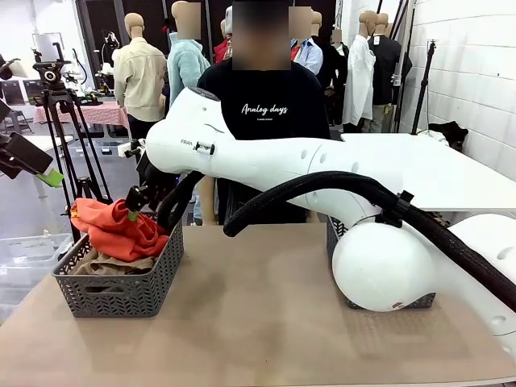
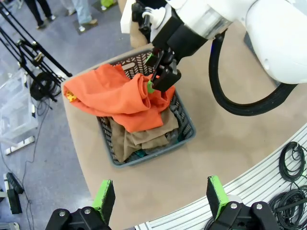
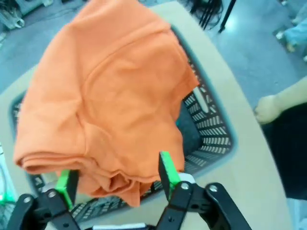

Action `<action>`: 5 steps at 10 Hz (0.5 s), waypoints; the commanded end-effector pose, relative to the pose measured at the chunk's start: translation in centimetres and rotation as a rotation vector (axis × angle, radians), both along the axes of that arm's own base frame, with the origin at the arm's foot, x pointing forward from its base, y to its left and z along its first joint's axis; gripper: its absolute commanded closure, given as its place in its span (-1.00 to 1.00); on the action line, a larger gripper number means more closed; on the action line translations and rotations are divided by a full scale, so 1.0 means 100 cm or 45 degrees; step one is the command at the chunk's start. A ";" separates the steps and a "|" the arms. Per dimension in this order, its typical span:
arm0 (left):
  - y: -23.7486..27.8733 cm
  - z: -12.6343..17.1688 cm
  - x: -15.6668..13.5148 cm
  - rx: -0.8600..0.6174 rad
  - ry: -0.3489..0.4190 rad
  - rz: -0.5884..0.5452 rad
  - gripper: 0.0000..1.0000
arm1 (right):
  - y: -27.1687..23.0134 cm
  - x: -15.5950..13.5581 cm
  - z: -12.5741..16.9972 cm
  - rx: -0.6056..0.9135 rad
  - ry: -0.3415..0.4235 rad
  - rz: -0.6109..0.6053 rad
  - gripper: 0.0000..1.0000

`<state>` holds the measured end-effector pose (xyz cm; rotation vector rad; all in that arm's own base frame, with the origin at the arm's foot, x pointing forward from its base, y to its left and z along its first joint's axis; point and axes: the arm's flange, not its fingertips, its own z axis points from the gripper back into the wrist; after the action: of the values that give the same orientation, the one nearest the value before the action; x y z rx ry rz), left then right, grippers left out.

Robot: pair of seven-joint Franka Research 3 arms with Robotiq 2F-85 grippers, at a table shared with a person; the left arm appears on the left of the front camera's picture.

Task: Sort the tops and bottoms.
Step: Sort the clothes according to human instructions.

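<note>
An orange garment (image 1: 113,228) lies heaped on top of the left grey basket (image 1: 121,294), spilling over its rim. Under it is a khaki-tan garment (image 2: 144,136), and a sliver of teal cloth (image 2: 139,153) shows at the basket's bottom. The grey garment is hidden. My right gripper (image 3: 115,178) reaches across the table and hovers open just above the orange garment (image 3: 105,96), its green pads (image 3: 165,171) spread wide and nothing pinched between them. My left gripper (image 2: 160,196) hangs open high above the table edge, looking down on the basket (image 2: 184,136).
A second grey basket (image 1: 337,242) stands at the right, mostly behind my right arm's base. A person in a black T-shirt (image 1: 266,105) stands at the far side, one hand (image 3: 268,108) near the basket. A tripod (image 1: 64,121) stands to the left, off the table.
</note>
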<state>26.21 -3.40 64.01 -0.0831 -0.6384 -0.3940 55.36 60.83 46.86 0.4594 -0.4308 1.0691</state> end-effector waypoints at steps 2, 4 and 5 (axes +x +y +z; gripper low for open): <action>0.000 0.001 0.000 -0.016 0.001 -0.008 -1.00 | -0.023 -0.027 0.006 -0.005 0.000 -0.042 -1.00; 0.000 0.001 0.000 -0.016 0.001 -0.008 -1.00 | -0.031 -0.026 0.002 0.034 0.011 -0.053 -1.00; 0.000 0.001 0.000 -0.016 0.001 -0.008 -1.00 | -0.034 -0.024 -0.003 0.058 0.030 -0.049 -1.00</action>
<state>26.21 -3.40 64.01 -0.0831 -0.6384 -0.3940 55.52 60.33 48.06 0.4695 -0.4438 1.0465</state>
